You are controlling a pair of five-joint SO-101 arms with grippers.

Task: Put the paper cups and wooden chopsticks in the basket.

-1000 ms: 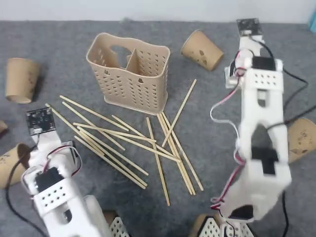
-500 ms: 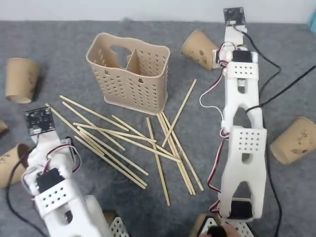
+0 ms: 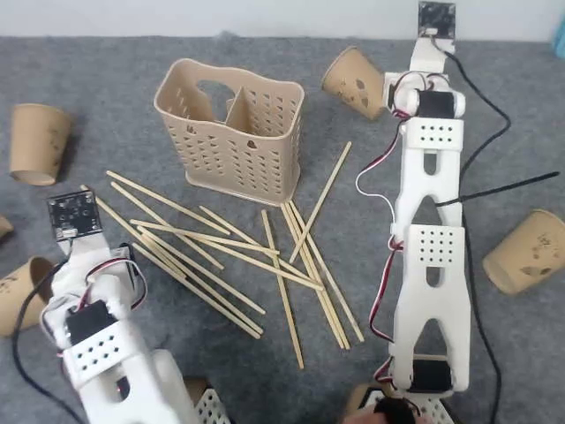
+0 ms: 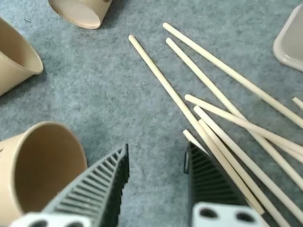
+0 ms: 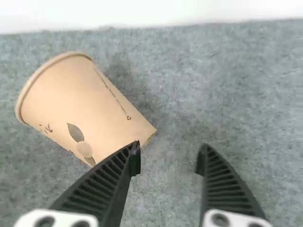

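The beige perforated basket [image 3: 231, 128] stands upright at the back centre. In front of it several wooden chopsticks [image 3: 265, 256] lie scattered. My right arm [image 3: 428, 177] stretches to the far edge. There my right gripper [image 5: 168, 153] is open, with nothing in it, right beside a paper cup [image 5: 80, 111] lying on its side [image 3: 353, 82]. Near the front left, my left gripper [image 4: 157, 149] is open over bare carpet. It sits between a tipped cup [image 4: 42, 161] and the chopstick ends [image 4: 213, 118].
More paper cups lie on their sides at the far left [image 3: 37, 143], the front left [image 3: 18, 291] and the right edge [image 3: 528, 250]. A white wall borders the grey carpet [image 3: 115, 88] at the back. The basket corner [image 4: 291, 42] shows in the left wrist view.
My right arm has unfolded and swung left, stretching out to the far cup to the right of the basket. The cup at the right edge is now uncovered. The left arm has stayed put.
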